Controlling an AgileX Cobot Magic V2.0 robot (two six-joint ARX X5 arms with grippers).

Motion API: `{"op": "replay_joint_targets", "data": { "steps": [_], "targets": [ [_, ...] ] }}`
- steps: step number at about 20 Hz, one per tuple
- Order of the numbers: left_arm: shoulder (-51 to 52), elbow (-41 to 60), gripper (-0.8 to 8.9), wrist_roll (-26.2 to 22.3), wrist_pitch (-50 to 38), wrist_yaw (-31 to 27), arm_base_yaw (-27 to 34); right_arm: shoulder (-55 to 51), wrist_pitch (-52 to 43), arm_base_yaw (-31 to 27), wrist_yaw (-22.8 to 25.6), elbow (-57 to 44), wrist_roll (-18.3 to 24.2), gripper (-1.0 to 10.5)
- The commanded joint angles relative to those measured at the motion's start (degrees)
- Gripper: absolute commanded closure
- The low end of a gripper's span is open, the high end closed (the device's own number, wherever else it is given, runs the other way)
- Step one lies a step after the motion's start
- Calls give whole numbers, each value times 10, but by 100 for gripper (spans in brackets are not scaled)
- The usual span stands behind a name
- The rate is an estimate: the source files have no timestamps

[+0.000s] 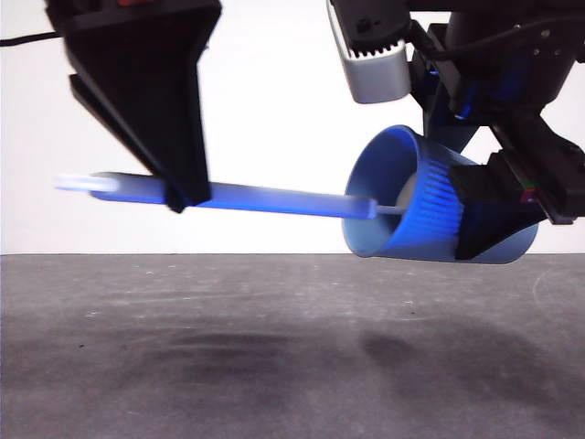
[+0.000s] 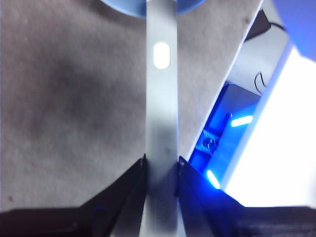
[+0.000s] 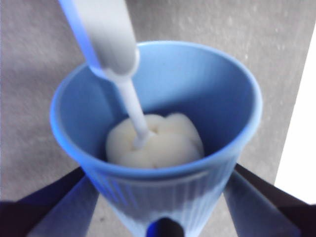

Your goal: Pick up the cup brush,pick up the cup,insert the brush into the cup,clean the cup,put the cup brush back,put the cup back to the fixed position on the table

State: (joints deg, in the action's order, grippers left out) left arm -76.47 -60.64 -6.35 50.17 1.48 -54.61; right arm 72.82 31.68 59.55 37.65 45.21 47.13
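Note:
The blue ribbed cup (image 1: 430, 206) hangs on its side above the table (image 1: 274, 347), mouth facing left, with my right gripper (image 1: 498, 206) shut on its body. In the right wrist view the cup (image 3: 158, 163) sits between the jaws of the right gripper (image 3: 160, 207). The cup brush (image 1: 265, 195) lies almost level in the air, its handle clamped by my left gripper (image 1: 183, 192). Its cream sponge head (image 3: 155, 140) rests deep inside the cup near the bottom. The left wrist view shows the brush handle (image 2: 162, 98) running from the left gripper (image 2: 161, 165) to the cup's rim (image 2: 123, 6).
A dark device with blue lights (image 2: 222, 143) stands beside the table's edge in the left wrist view. The right arm's silver camera housing (image 1: 375, 64) hangs above the cup. Shadows of both arms fall on the table below.

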Motion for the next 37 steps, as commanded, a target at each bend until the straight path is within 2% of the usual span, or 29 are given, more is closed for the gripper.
{"op": "replay_joint_targets", "data": {
  "steps": [1, 3, 6, 8, 11, 14, 17, 21, 23, 25, 29, 34, 37],
  "targets": [
    [17, 2, 822, 8, 37, -33, 1, 4, -2, 2, -2, 2, -10, 963],
    [39, 2, 822, 9, 75, -51, 1, 4, -1, 2, -1, 2, -21, 963],
    [95, 2, 822, 21, 134, -75, 3, 2, 3, 2, 0, 2, -75, 963],
    [136, 2, 822, 27, 165, -76, 4, 2, 3, 2, 0, 2, -94, 963],
    [191, 2, 822, 59, 218, -87, 4, -3, 3, 2, 1, 2, -136, 963],
    [230, 2, 822, 104, 255, -119, 4, -23, 1, 1, 3, 2, -212, 963],
    [257, 2, 822, 173, 247, -163, 4, -57, -3, 1, 3, 2, -307, 963],
    [258, 14, 822, 315, 181, -271, 15, -128, -3, 2, -3, 2, -463, 963],
    [251, 41, 822, 346, 99, -267, 32, -169, -6, 2, -19, 2, -514, 963],
    [228, 67, 822, 364, 26, -267, 48, -214, -23, 2, -35, 2, -535, 963],
    [136, 85, 822, 379, -85, -263, 75, -298, -70, 2, -74, 2, -547, 963],
    [-16, 85, 822, 379, -216, -202, 106, -373, -70, 2, -77, 2, -548, 963],
    [-90, 85, 822, 379, -262, -181, 126, -398, -55, 2, -77, 2, -548, 963]
  ]
}}
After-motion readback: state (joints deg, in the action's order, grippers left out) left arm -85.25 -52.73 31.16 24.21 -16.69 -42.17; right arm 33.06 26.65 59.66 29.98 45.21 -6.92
